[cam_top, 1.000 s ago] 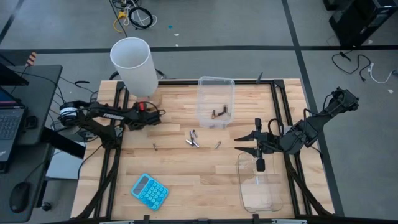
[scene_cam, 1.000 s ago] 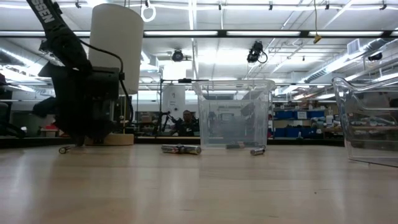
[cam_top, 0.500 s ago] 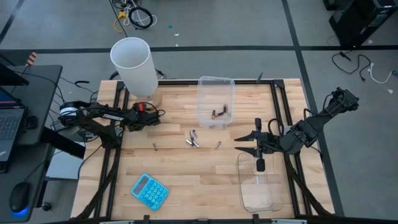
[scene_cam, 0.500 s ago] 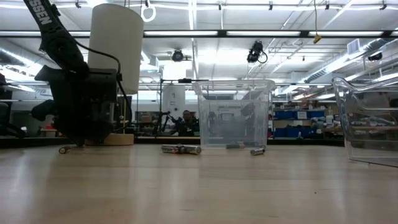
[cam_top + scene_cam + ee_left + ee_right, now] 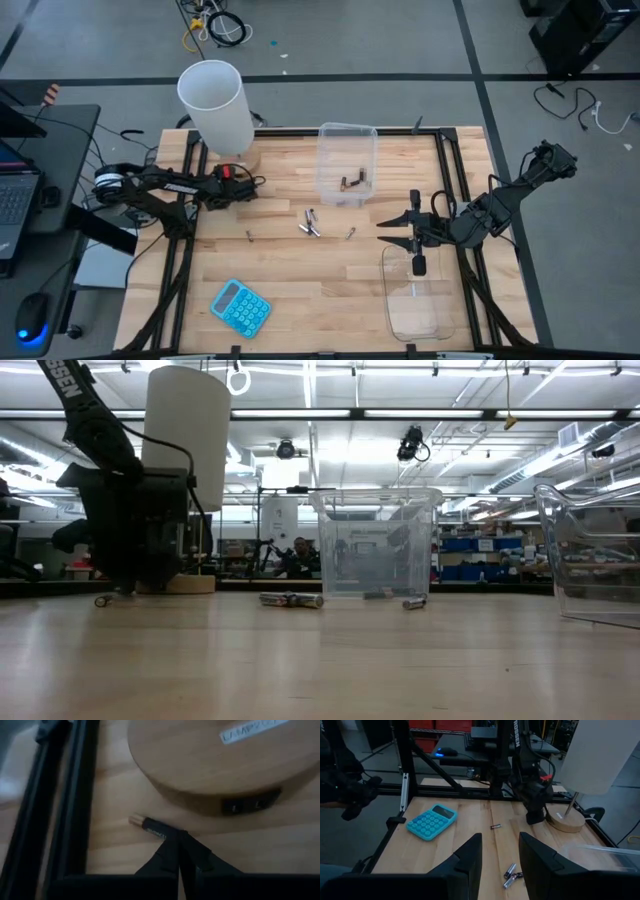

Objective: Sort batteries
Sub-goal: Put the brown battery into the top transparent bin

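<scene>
My left gripper [image 5: 179, 837] is low beside the lamp's wooden base [image 5: 215, 760] at the table's far left, its fingers shut. A dark battery [image 5: 150, 826] lies flat on the wood, pointing away from its tips. Loose batteries lie mid-table: a small cluster, one [image 5: 350, 233] to their right and one [image 5: 248, 235] to their left. More batteries [image 5: 352, 183] lie in the far clear tub [image 5: 347, 150]. My right gripper [image 5: 500, 842] hangs open above the table's right side, holding nothing. My left gripper's shut fingertips come slanting down onto the dark battery's near end [image 5: 169, 834], at a steep angle to its length. The tips hide that end, so I cannot tell whether they pinch it or only rest against it. The battery lies flat on the table.
A tall white lamp shade [image 5: 215, 100] rises over the left gripper. A blue calculator [image 5: 240, 307] lies at the near left. A second clear tub [image 5: 415, 295] stands at the near right, under the right arm. Black frame rails [image 5: 75, 795] run along the table's sides.
</scene>
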Available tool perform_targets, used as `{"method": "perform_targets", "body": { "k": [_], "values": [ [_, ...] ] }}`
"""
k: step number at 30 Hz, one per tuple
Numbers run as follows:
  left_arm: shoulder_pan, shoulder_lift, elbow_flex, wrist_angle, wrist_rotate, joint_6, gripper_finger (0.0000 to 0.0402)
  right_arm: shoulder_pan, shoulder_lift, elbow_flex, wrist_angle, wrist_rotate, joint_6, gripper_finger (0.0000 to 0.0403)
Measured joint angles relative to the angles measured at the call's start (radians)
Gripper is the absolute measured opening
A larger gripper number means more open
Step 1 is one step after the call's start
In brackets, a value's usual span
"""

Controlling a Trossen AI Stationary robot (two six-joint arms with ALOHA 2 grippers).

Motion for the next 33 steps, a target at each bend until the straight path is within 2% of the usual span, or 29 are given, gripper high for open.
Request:
{"method": "perform_targets", "body": {
  "k": [4, 8, 11, 16, 27, 33],
  "values": [
    [-0.015, 0.0, 0.0, -0.005, 0.062, -0.002, 0.0003, 0.0, 0.005, 0.0, 0.001, 0.0, 0.001, 0.0115],
    [-0.048, 0.0, 0.009, -0.024, 0.075, -0.024, 0.0003, 0.0, 0.02, 0.0, 0.0, 0.0, 0.001, 0.0115],
    [-0.071, 0.003, 0.056, -0.105, 0.118, -0.029, 0.0003, -0.004, 0.032, 0.0, 0.003, 0.0, 0.0, 0.0115],
    [-0.1, 0.004, 0.169, -0.288, 0.252, -0.031, 0.0003, -0.006, 0.032, 0.0, 0.011, 0.0, 0.0, 0.0115],
    [-0.152, 0.004, 0.291, -0.431, 0.191, -0.03, 0.0003, -0.006, 0.032, 0.0, 0.01, 0.0, -0.009, 0.0115],
    [-0.181, 0.003, 0.307, -0.608, 0.114, -0.142, 0.0007, -0.006, 0.031, 0.0, 0.01, 0.0, -0.009, 0.0115]
  ]
}}
